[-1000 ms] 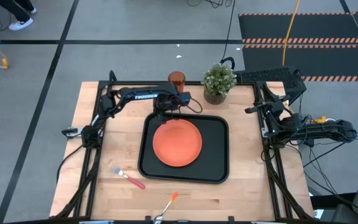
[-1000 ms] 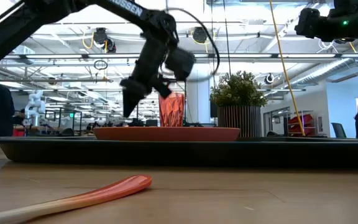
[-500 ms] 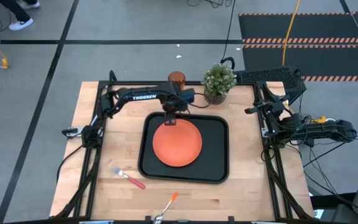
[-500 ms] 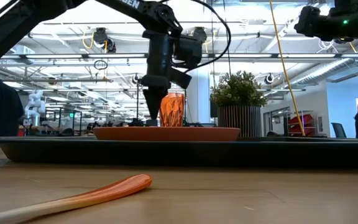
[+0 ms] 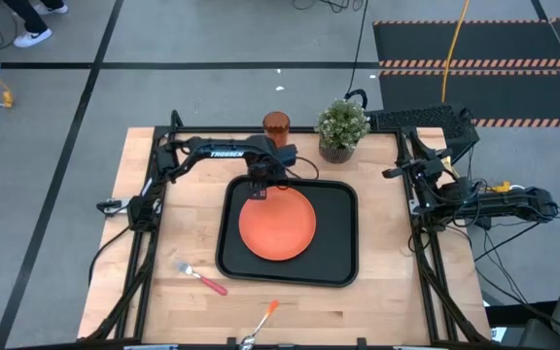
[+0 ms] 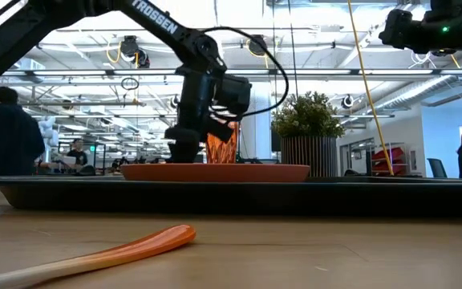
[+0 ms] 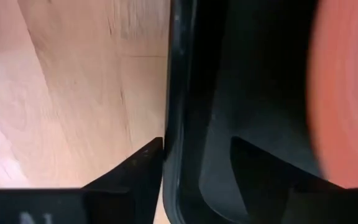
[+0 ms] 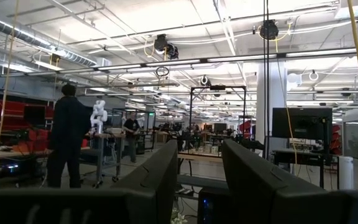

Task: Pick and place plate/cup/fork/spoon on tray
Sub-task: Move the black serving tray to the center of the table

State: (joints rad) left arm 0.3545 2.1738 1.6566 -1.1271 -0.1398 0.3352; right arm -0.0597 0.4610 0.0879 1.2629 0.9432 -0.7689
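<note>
A flat, round orange plate [image 5: 277,223] is held in the black rectangular tray [image 5: 338,253], whose corners are rounded and whose rim is low and raised; the plate is set toward the tray's left half, and nothing else is seen in the tray. The pale wooden table [image 5: 387,301] is marked by visible grain. Behind the tray, on the wood, a translucent amber cup [image 5: 276,124] is stood upright, and a small green potted plant [image 5: 342,127] in a ribbed pot is placed just beside it. By the tray's front left corner, the fork [image 5: 200,278] with its pinkish-red plastic handle and, in front of the tray, the spoon [image 5: 261,324] with its orange handle are laid on the bare table, well apart from each other.

The left gripper [image 5: 258,191] is lowered over the tray's far left corner, at the plate's edge; its fingers [image 7: 135,168] are spread apart, with the tray's rim between them, and nothing is clamped. White lettering, "TROSSEN", is read along the left arm [image 5: 224,152]. The right gripper [image 8: 199,180] is parked above the table's right side, its fingers parted on nothing.
</note>
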